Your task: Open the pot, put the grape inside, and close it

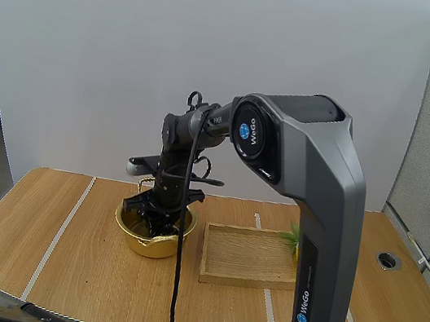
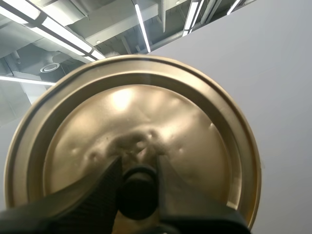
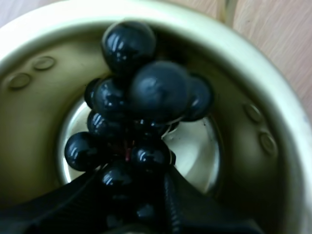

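right gripper [image 1: 155, 215] lowered into the open pot [image 1: 154, 239]; fingers pinched on the grape bunch [image 3: 146, 97], which sits within the pot's walls | left gripper [image 2: 139, 165] clamped on the black knob [image 2: 139, 192] of the lid [image 2: 146, 112]; lid off the pot | wooden tray [image 1: 248, 257] just beside the pot, on its right in the high view

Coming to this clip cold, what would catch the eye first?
The right gripper is down in the open gold pot at mid-table, its fingers closed on a bunch of grapes that hangs inside the pot. The left gripper pinches the black knob of the gold lid, which is off the pot. A wooden tray lies beside the pot.
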